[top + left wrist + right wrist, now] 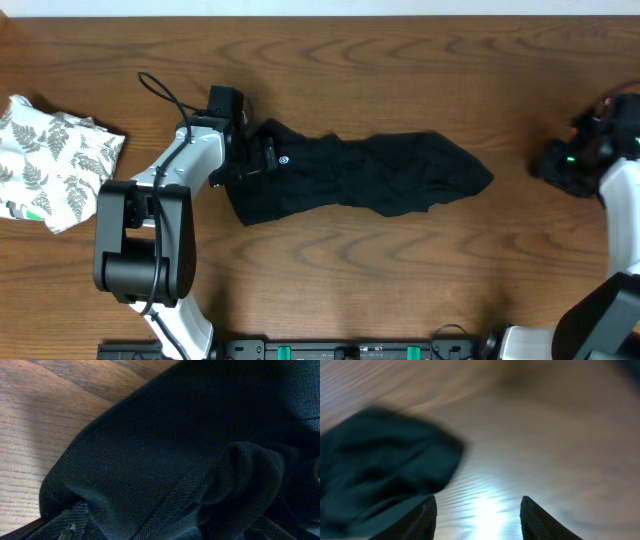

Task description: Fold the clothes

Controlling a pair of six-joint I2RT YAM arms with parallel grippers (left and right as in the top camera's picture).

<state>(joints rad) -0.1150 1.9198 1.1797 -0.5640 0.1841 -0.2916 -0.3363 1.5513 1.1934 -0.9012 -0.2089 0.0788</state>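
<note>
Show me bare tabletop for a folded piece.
Widest: the wooden table along the near edge, below the crumpled black garment. Also the far strip above it, and the gap between its right tip and the right hand. Crowded: left, where the left hand meets the garment near the white fern-print cloth.

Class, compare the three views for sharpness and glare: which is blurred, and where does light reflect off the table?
Overhead: sharp and evenly lit, the black garment crisp on the wooden table. Left wrist: close-up with the garment's knit weave in focus. Right wrist: smeared throughout, with bright glare on the table just ahead of the right end effector.
</note>
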